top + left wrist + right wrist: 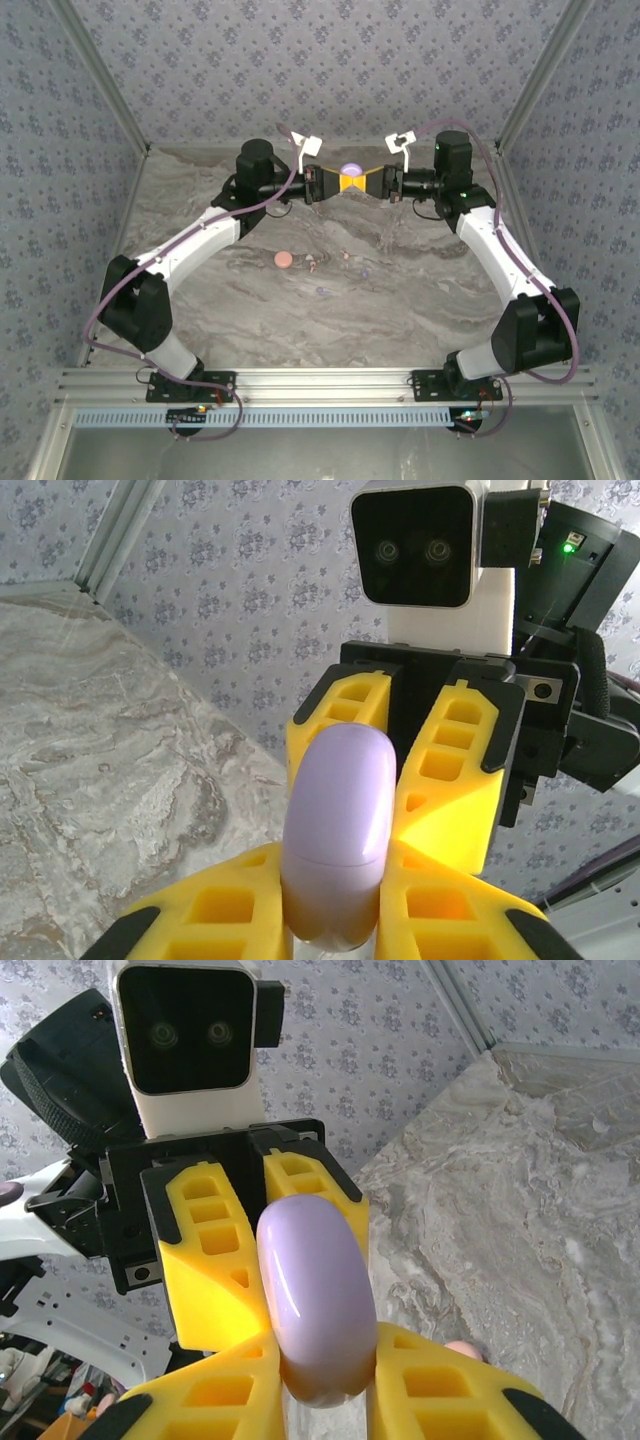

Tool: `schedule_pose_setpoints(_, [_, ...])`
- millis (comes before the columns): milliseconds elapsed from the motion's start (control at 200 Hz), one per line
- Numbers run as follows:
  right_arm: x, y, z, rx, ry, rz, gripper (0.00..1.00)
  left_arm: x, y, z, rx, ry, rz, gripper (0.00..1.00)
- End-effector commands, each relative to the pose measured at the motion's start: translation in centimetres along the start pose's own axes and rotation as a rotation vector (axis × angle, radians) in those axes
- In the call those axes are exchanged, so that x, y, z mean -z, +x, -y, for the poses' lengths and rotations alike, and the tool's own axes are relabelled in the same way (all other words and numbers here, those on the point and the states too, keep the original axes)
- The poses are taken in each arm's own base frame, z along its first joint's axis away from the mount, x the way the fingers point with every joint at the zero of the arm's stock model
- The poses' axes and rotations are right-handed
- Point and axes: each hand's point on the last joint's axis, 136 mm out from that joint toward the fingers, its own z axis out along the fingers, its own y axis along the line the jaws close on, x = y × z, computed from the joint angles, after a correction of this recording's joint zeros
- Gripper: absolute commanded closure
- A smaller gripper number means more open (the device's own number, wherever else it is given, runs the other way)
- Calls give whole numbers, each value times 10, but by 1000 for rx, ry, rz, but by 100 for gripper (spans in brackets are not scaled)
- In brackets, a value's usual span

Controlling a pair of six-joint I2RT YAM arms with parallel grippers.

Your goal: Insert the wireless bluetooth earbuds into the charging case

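From above, the left gripper [335,183] and right gripper [368,183] meet nose to nose at the far side of the table [420,300], with the lilac case [350,170] between them. The top view alone shows the loose earbuds [322,292]. They are tiny lilac and pale specks lying on the table well nearer the arm bases than the lilac case, beside a pink round case [285,260].

The wrist views give the grip. In each, the arm's own yellow fingers [440,910] pinch the lower end of the closed lilac case. The other arm's fingers clasp its upper part, under a white camera block [412,545]. The left wrist view also shows a green light [568,548] up and right of the case.
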Motion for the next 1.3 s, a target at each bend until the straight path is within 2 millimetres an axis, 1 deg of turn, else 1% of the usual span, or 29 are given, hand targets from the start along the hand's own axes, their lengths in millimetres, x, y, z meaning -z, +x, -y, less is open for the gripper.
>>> schedule_pose_setpoints(0, [4,-5,-11,47,42,-5,67,4,-8,19,-72,3,5,90])
schedule_pose_setpoints(30, [7,-4,-6,43,83,-5,62,4,-7,16,-79,-20,-3,91])
schedule_pose_setpoints(65, [9,-2,-1,42,130,-7,60,5,-7,12,-94,-52,-8,93])
schedule_pose_setpoints(135, [15,2,4,45,200,-14,55,7,-5,6,-146,-93,-17,92])
schedule_pose_setpoints(195, [19,5,2,62,230,-22,52,7,2,2,-223,-101,-30,90])
schedule_pose_setpoints(290, [25,11,-3,89,257,-45,48,8,16,9,-378,-34,-56,83])
schedule_pose_setpoints(415, [30,19,-7,107,288,-76,47,8,29,9,-525,-21,-92,83])
schedule_pose_setpoints(540, [29,27,-8,113,291,-102,46,6,32,9,-546,-14,-116,84])
schedule_pose_setpoints(690, [22,33,-13,131,271,-135,45,5,35,10,-547,9,-119,84])
schedule_pose_setpoints(780, [19,35,-13,137,276,-153,45,4,37,12,-553,23,-116,84])
schedule_pose_setpoints(1029, [14,33,-7,130,296,-160,45,0,44,23,-575,75,-129,85])
schedule_pose_setpoints(1214, [17,29,2,128,355,-155,45,1,48,30,-592,94,-133,85])
schedule_pose_setpoints(1294, [18,27,5,128,378,-148,45,2,49,29,-594,93,-137,85])
